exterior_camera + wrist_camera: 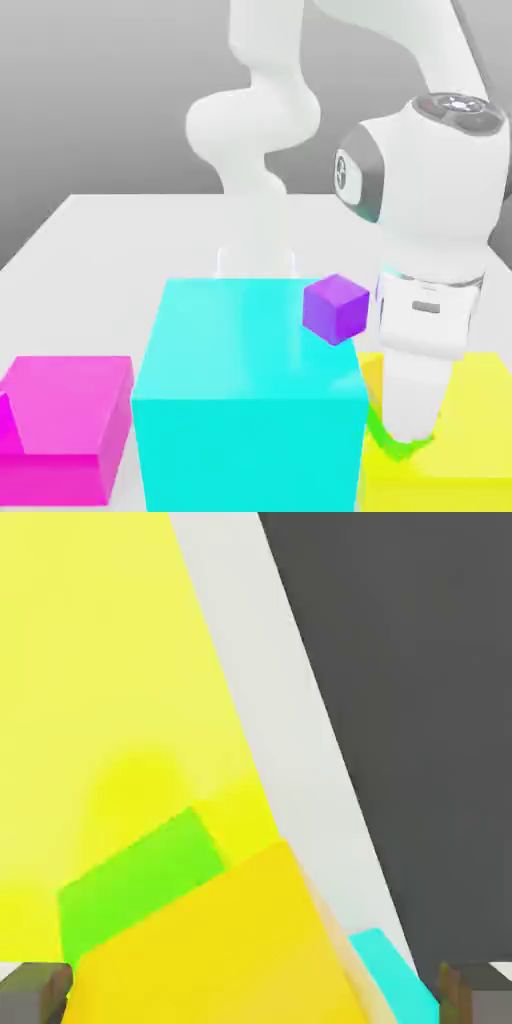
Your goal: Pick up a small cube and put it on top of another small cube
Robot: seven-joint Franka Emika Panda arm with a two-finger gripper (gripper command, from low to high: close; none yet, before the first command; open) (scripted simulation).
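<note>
Beside cyan block, purple cube, magenta block.

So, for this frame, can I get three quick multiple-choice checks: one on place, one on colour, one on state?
1. The green cube rests on: A the magenta block; B the big yellow block; C the bare table.
2. The small cube at the top of the cyan block is: A the purple cube; B red; C white.
3. The gripper is: A open; B shut on the purple cube; C shut on the green cube.

Answers:
1. B, yellow surface surrounds it in the hand view.
2. A, the exterior view shows it purple.
3. A, its fingers stand wide apart on either side of the orange-yellow cube.
</note>
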